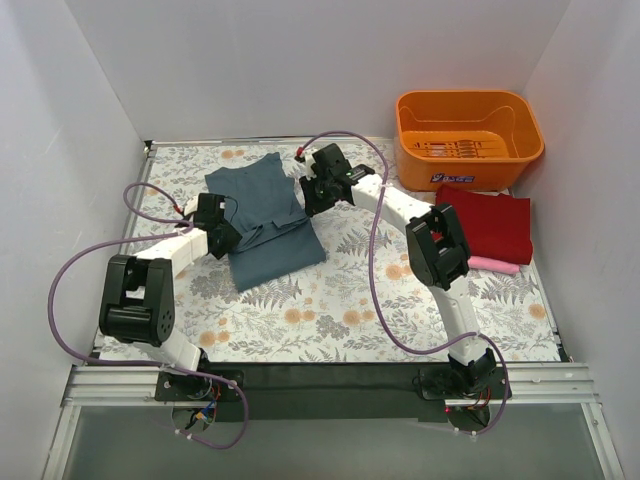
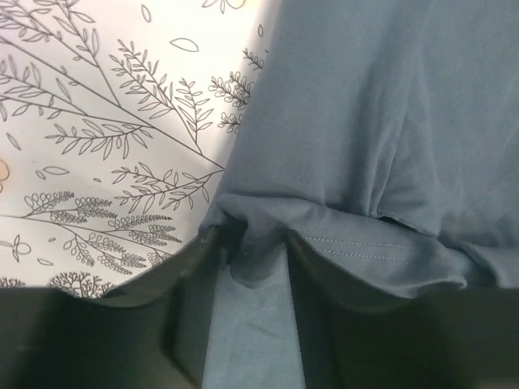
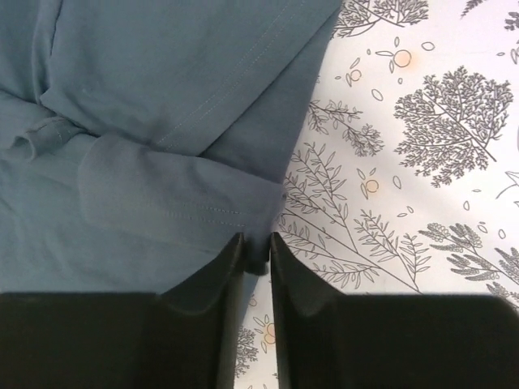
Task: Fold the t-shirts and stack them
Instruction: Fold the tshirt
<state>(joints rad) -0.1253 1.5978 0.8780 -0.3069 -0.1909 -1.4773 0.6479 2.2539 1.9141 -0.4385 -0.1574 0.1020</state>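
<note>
Straddling the blue-grey t-shirt [image 2: 365, 121], left end effector [image 2: 248, 247] stands parted.

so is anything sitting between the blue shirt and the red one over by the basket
No loose object, only floral table cover between the blue-grey shirt and the red shirt. The right arm's elbow does sit across that path.

We see soft, matt cloth in the blue-grey t-shirt [image 1: 270, 250] — finely woven, with stitched hems — and likewise in the dark red t-shirt [image 1: 495, 225]. The orange basket [image 1: 520, 160] is glossy moulded plastic. The printed table cover [image 1: 300, 320] looks smooth and matt; the right gripper [image 3: 255, 243] has matt black fingers [image 3: 312, 324].
</note>
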